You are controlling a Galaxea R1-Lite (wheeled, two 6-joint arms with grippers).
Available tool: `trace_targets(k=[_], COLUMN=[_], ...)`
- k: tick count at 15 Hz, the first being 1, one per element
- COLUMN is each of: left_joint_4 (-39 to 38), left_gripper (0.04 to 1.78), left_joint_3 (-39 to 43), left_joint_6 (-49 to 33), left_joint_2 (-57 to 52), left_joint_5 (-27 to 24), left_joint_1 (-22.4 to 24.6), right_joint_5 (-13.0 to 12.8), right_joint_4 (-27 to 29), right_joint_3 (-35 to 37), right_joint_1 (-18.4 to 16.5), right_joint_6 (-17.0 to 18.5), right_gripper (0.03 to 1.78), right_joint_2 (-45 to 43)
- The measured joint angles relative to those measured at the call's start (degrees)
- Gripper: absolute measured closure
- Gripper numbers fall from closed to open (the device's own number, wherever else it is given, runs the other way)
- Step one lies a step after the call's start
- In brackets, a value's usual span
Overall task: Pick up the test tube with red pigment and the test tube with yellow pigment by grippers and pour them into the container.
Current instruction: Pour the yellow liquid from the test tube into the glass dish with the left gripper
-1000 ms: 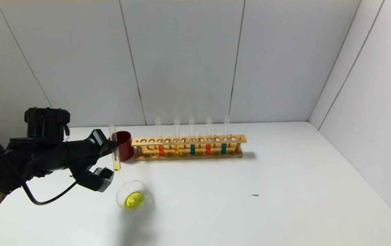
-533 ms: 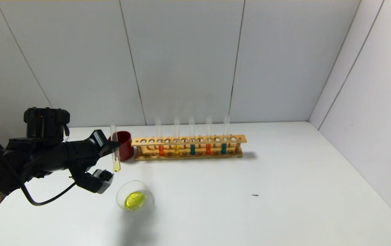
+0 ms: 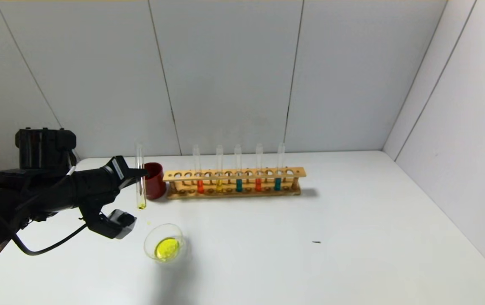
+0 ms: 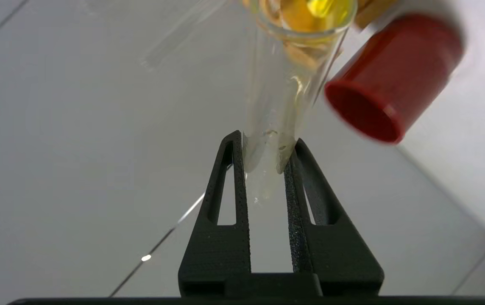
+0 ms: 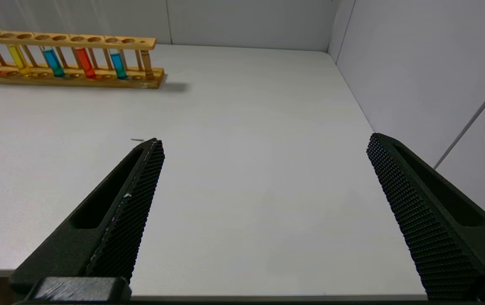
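Observation:
My left gripper (image 3: 140, 173) is shut on the test tube with yellow pigment (image 3: 140, 186), held about vertical to the left of the red cup, with a little yellow liquid at its lower end. In the left wrist view the tube (image 4: 285, 84) sits clamped between the fingertips of this gripper (image 4: 266, 140). The container (image 3: 151, 237), a low glass dish, holds yellow liquid and stands on the table in front of and to the right of the tube. Two test tubes with red pigment (image 3: 200, 186) (image 3: 258, 184) stand in the rack. My right gripper (image 5: 263, 142) is open and empty.
The wooden rack (image 3: 234, 173) at the back also holds a yellow tube (image 3: 219, 183) and two teal tubes. A dark red cup (image 3: 155, 180) stands at the rack's left end, close behind the held tube. A small yellow drop (image 3: 147, 222) lies on the table.
The thin yellow stream from the tube's lower end into the dish has stopped. My left arm has moved up a little with the tube.

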Motion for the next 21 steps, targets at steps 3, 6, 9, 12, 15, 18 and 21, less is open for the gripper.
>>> trace_targets(k=[3, 6, 9, 12, 15, 18, 21], left_joint_4=[-0.7, -2.0, -2.8, -2.9, -2.9, -2.9, -2.8], left_gripper=[1.52, 1.52, 1.52, 1.52, 1.52, 1.52, 1.52], left_joint_3=[0.7, 1.9, 2.3, 2.2, 1.9, 2.0, 2.2], left_joint_6=[0.8, 1.2, 1.3, 3.3, 5.3, 6.2, 7.2], left_joint_2=[-1.3, -2.2, -2.7, -2.9, -3.3, -3.7, -3.8], left_joint_5=[0.5, 0.6, 1.0, 1.4, 1.5, 1.5, 1.5], left_joint_1=[-0.1, -0.2, -0.5, -0.6, -0.7, -0.7, -0.7], right_joint_5=[0.0, 0.0, 0.0, 0.0, 0.0, 0.0, 0.0], right_joint_4=[0.0, 0.0, 0.0, 0.0, 0.0, 0.0, 0.0], right_joint_3=[0.0, 0.0, 0.0, 0.0, 0.0, 0.0, 0.0], right_joint_1=[0.0, 0.0, 0.0, 0.0, 0.0, 0.0, 0.0], right_joint_6=[0.0, 0.0, 0.0, 0.0, 0.0, 0.0, 0.0], right_gripper=[0.06, 0.06, 0.06, 0.06, 0.06, 0.06, 0.06], right_joint_2=[0.0, 0.0, 0.0, 0.0, 0.0, 0.0, 0.0])
